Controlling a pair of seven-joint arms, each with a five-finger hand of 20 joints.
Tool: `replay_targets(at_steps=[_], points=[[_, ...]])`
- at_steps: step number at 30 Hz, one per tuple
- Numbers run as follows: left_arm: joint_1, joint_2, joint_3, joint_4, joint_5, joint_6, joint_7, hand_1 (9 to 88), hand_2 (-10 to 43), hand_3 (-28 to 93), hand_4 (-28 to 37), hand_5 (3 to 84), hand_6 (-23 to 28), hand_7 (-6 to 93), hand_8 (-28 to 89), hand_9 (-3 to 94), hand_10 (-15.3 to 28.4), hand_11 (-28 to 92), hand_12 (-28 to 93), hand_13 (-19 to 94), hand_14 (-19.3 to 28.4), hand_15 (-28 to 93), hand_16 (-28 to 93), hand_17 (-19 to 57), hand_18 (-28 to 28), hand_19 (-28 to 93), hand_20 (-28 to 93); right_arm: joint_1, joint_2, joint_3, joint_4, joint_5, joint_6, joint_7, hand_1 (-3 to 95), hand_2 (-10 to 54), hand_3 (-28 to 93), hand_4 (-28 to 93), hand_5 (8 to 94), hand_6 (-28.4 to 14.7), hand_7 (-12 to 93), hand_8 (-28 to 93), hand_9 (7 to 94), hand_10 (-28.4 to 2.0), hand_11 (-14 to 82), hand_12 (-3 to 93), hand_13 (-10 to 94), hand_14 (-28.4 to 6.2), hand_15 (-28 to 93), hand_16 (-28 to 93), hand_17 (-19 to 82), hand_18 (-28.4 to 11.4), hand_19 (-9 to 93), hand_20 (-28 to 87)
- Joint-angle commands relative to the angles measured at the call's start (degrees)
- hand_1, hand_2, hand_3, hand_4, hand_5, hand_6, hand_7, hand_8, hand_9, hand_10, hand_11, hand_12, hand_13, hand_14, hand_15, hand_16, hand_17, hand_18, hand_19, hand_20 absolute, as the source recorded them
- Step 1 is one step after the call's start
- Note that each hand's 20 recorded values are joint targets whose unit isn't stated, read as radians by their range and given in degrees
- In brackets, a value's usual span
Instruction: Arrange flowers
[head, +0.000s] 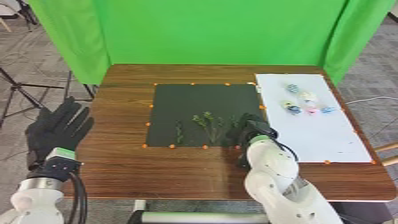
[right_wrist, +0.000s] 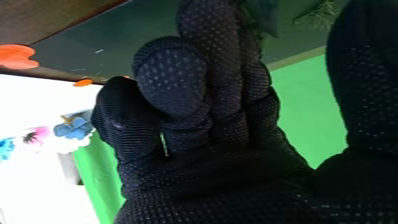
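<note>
From here, the green sprigs (head: 209, 125) lie on the dark mat (head: 200, 99), the blooms (head: 307, 96) on the white sheet (head: 306, 135); joining them seems left to do. The right hand (head: 250, 129), fingers mostly curled, is beside the sprigs; the left hand (head: 55, 132) is spread.

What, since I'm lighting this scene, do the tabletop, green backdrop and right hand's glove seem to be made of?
The tabletop looks like smooth brown wood, or laminate, from its streaky grain. The green backdrop seems matte cloth, as its sides hang in folds. The right hand's glove looks like dull black fabric with small pale dots, possibly rubbery.
</note>
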Motion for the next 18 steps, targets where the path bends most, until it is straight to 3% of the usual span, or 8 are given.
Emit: replay_targets(at_steps=[1, 9, 12, 18], points=[[1.02, -0.34, -0.25, -0.21, -1.05, 0.21, 0.26, 25.8, 9.5, 74, -28.3, 39.3, 6.3, 13.5, -9, 29.7, 12.0, 18, 9, 21, 12.7, 31, -8, -4.1, 12.2, 33, 8, -2.14, 0.9, 1.64, -0.02, -0.76, -0.51, 0.43, 26.5, -9.5, 71, -20, 66.8, -7.6, 43, -12, 78.0, -16.6, 38.8, 29.5, 80, -8.4, 62, 34, 55, -21.1, 93, 51], [1.16, -0.16, -0.35, -0.39, -1.84, 0.72, 0.43, 25.9, 9.5, 74, -28.3, 39.2, 6.4, 13.5, -9, 29.7, 12.0, 19, 9, 21, 12.6, 31, -8, -4.1, 12.2, 33, 8, -3.05, 1.79, 3.3, -0.94, -1.9, -0.09, 0.78, 25.5, -9.5, 70, -20, 68.5, -8.3, 30, -8, 78.4, -17.0, 35.7, 27.7, 80, -9.0, 62, 33, 55, -21.1, 93, 51], [1.28, -0.35, -0.59, -0.44, -1.36, 0.54, 0.09, 25.9, 9.6, 74, -28.3, 39.1, 6.4, 13.6, -9, 29.6, 12.0, 19, 9, 20, 12.7, 32, -8, -4.2, 12.2, 33, 9, -3.41, 2.11, 3.94, -1.62, -2.55, -1.34, 0.56, 24.8, -9.5, 70, -19, 68.4, -9.1, 23, -7, 78.8, -17.4, 32.1, 25.9, 80, -9.2, 62, 33, 55, -21.1, 93, 51], [1.32, -0.58, -0.58, -0.57, -1.3, 0.53, 0.2, 25.9, 9.7, 74, -28.3, 39.3, 6.4, 13.7, -9, 29.7, 12.1, 19, 9, 20, 12.7, 32, -8, -4.1, 12.2, 33, 9, -4.07, 3.33, 5.35, -3.42, -3.97, 2.14, 0.27, 23.6, -3.7, 69, -19, 67.7, -9.4, 21, -7, 78.0, -18.1, 28.0, 24.0, 79, -10.0, 61, 32, 55, -21.6, 93, 50]])
